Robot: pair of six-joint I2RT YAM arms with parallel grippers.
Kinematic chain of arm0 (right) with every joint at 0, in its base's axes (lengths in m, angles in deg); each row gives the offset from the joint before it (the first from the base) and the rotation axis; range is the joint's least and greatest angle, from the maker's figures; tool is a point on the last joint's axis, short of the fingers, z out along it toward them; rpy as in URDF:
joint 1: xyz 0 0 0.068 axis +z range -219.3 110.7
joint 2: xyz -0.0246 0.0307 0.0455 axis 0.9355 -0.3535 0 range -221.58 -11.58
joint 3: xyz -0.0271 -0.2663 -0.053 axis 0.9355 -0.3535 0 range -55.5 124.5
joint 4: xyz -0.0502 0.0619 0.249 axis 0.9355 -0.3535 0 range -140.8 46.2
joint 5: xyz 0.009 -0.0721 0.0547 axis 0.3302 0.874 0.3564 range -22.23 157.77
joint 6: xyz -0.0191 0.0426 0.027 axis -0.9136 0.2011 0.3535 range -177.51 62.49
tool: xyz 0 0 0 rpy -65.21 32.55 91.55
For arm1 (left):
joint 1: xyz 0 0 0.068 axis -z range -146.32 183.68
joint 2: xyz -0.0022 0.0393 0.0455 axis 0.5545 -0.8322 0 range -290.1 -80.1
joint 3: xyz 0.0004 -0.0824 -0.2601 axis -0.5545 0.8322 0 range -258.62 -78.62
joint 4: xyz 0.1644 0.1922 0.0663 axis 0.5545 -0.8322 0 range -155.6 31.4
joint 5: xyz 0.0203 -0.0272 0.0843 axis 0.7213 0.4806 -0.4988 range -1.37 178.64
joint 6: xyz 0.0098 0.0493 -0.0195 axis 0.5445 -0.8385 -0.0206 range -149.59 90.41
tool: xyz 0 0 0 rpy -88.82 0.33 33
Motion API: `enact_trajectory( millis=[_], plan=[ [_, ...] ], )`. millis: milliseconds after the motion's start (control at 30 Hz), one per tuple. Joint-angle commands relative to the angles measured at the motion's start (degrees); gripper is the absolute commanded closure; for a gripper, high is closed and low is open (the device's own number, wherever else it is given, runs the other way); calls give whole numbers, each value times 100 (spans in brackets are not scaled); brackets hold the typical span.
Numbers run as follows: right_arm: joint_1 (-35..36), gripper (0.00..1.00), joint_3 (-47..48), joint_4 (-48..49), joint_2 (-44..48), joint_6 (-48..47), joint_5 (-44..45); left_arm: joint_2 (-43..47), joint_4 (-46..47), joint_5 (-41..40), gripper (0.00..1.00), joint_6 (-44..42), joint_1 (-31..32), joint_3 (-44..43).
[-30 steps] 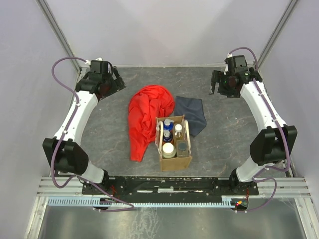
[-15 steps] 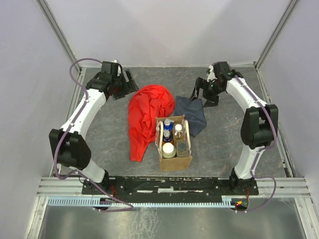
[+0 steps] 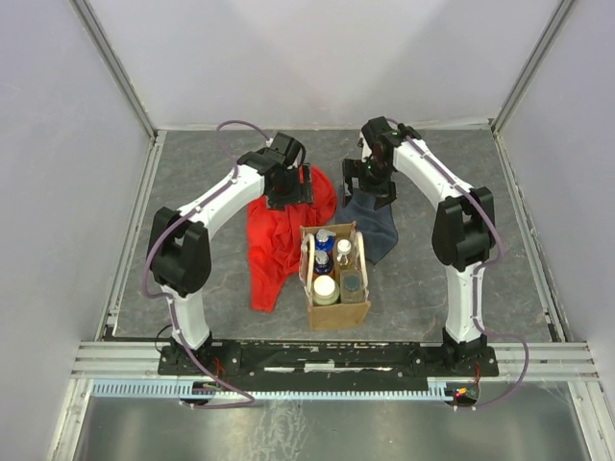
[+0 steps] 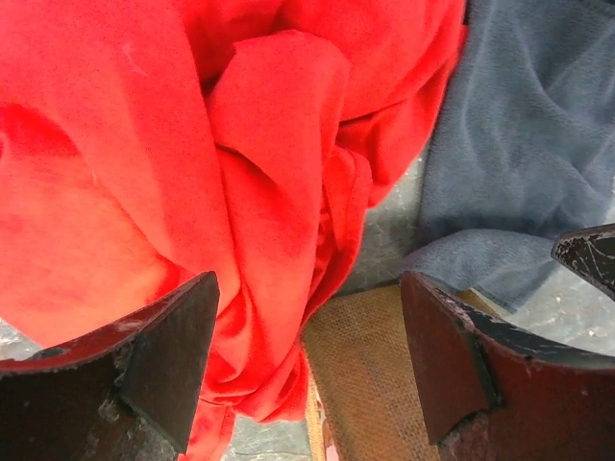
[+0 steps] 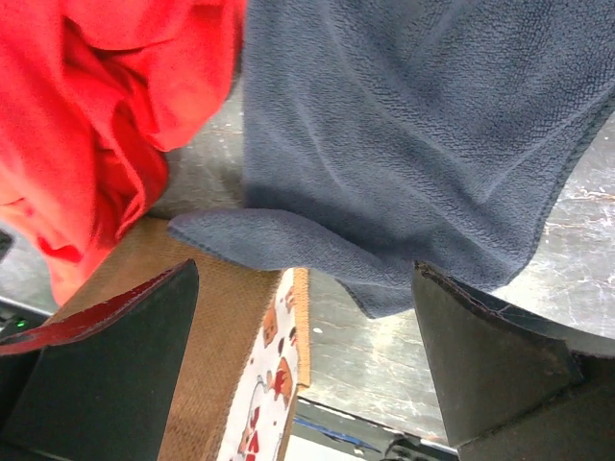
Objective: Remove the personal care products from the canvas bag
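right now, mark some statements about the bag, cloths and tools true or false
1. The left tool and right tool are both open and empty. True.
2. The red cloth lies on the left arm's side of the canvas bag. True.
3. The canvas bag is empty. False: five bottles stand inside it.
4. The right tool is shut on a cloth. False: it is open above the blue-grey cloth, holding nothing.
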Motion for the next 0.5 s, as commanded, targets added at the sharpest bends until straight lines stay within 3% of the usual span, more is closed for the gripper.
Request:
enact_trajectory(
  millis=[0,467],
  plan=[
    [122,0,376,-503,-292,-180,708,-109,-349,-527,17,-84,9,-258],
    [499,0,891,-1043,-1068,-54,1785,-706,-741,-1066,16,0,58,-53]
  ],
)
